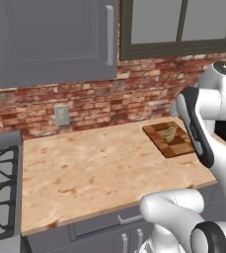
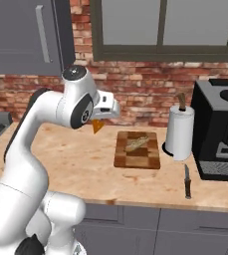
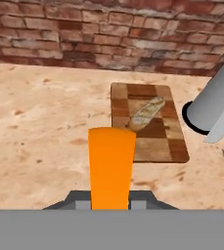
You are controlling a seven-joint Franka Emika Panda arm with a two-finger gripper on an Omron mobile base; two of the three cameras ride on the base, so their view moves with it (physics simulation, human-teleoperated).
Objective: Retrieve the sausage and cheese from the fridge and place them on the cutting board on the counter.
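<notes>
The cheese (image 3: 111, 166) is clamped in the tool (image 3: 111, 202), held above the worktop (image 3: 40, 127) for placing beside the sausage (image 3: 146, 112) already on the board (image 3: 152, 146)

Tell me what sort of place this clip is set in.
A rendered home kitchen, it seems: a stone counter against a brick wall, a gas stove at its left end, and a chequered cutting board beside a paper towel roll and a black coffee machine.
</notes>
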